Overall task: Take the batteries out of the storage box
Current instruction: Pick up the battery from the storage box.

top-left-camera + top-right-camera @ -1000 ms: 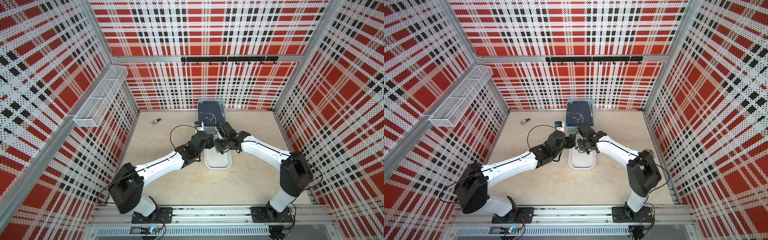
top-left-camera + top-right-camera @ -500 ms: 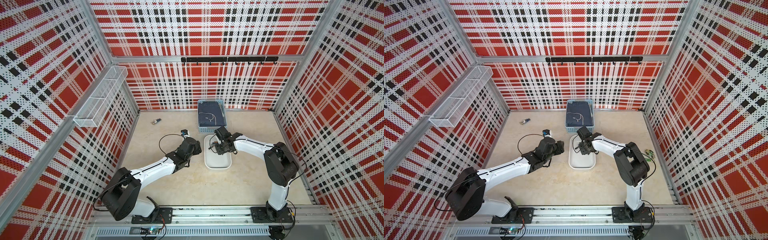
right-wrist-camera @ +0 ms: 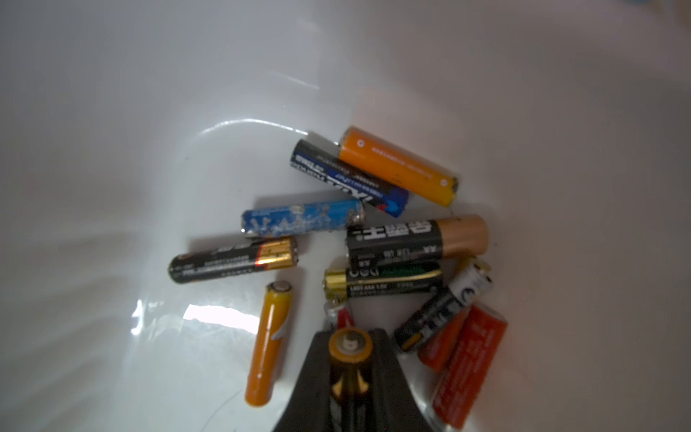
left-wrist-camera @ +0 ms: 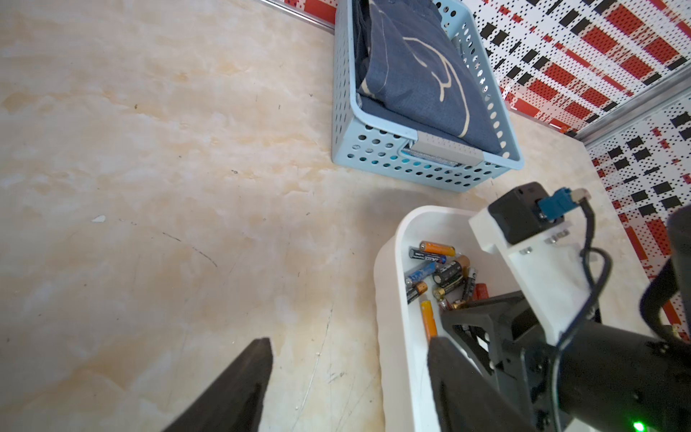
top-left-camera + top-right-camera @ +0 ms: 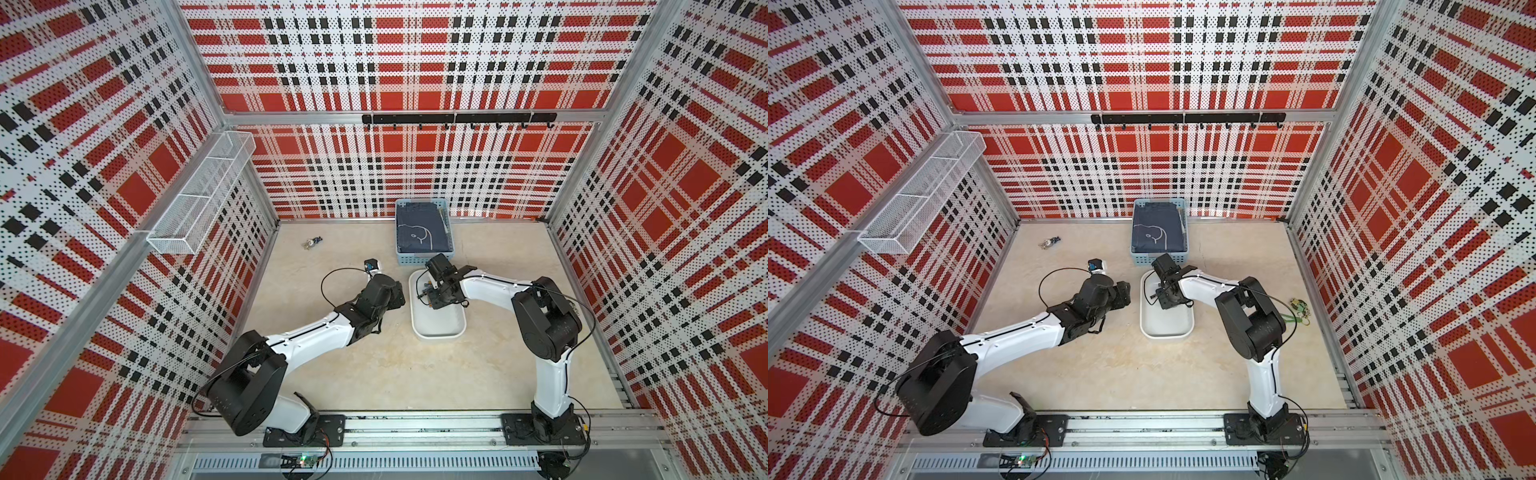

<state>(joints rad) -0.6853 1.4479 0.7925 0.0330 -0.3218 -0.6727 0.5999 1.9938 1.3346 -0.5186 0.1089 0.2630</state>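
Note:
The storage box (image 5: 438,332) (image 5: 1165,332) is a shallow white tray in the middle of the table. Several batteries (image 3: 396,168) (image 4: 441,273), in orange, blue, black-and-gold and red, lie at its far end. My right gripper (image 3: 349,331) (image 5: 424,293) (image 5: 1154,295) reaches down into the box and is shut on a black-and-gold battery (image 3: 350,348), seen end-on between its fingers. My left gripper (image 4: 349,342) (image 5: 397,297) (image 5: 1123,293) hangs open and holds nothing. It sits just left of the box wall (image 4: 392,299), one finger over the bare table and one over the rim.
A light blue slatted basket (image 5: 422,259) (image 4: 411,175) holding dark cloth stands right behind the box. One bunch of keys (image 5: 311,243) lies at the back left, another (image 5: 1300,309) near the right wall. A wire basket (image 5: 199,195) hangs on the left wall.
My left gripper has drawn back from above the box to its left side. My right gripper has dropped into the box and closed on a battery.

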